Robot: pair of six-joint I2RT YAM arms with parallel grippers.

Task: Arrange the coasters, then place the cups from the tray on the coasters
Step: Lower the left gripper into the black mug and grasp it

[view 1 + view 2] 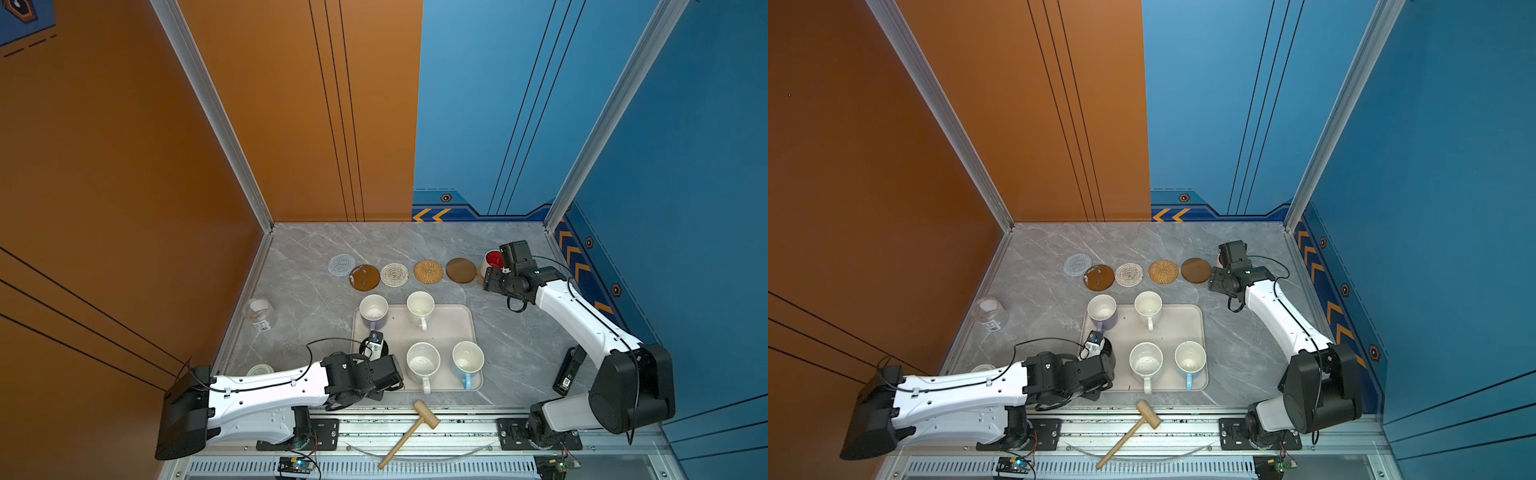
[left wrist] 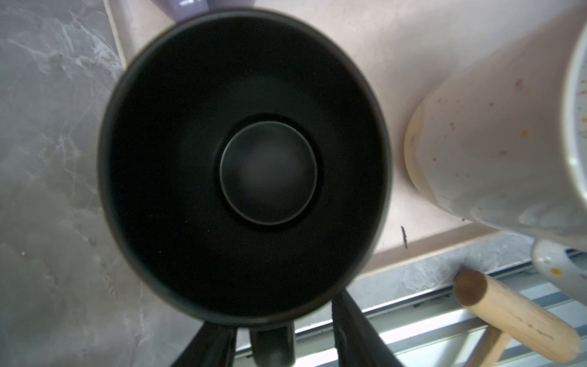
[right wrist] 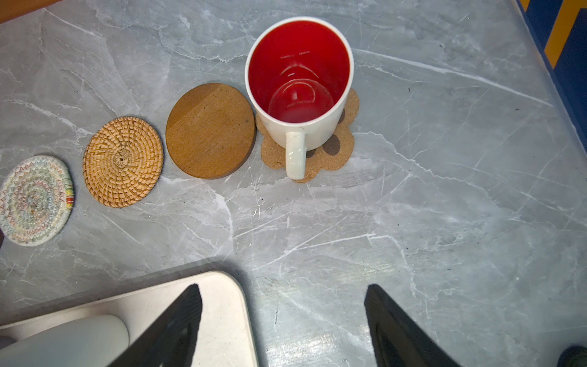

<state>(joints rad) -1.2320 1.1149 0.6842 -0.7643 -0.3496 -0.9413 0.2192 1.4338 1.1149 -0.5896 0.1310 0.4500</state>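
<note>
L fingers (image 2: pixel 352 336) straddle black mug (image 2: pixel 244 165) handle, unclamped: still closing. R fingers (image 3: pixel 171 327) spread, empty; red-lined mug (image 3: pixel 298 82) on its paw coaster (image 3: pixel 343 155).

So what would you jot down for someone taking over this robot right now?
Left end effector: closing, fingers straddling the black mug's handle on the tray, not clamped.
Right end effector: open, empty, near the red-lined mug.
Done: six coasters in a row; red-lined mug stands on the paw coaster.
To do: black mug, lavender mug, cream mug, speckled mug and light blue mug, all on the tray, onto the five bare coasters.
</note>
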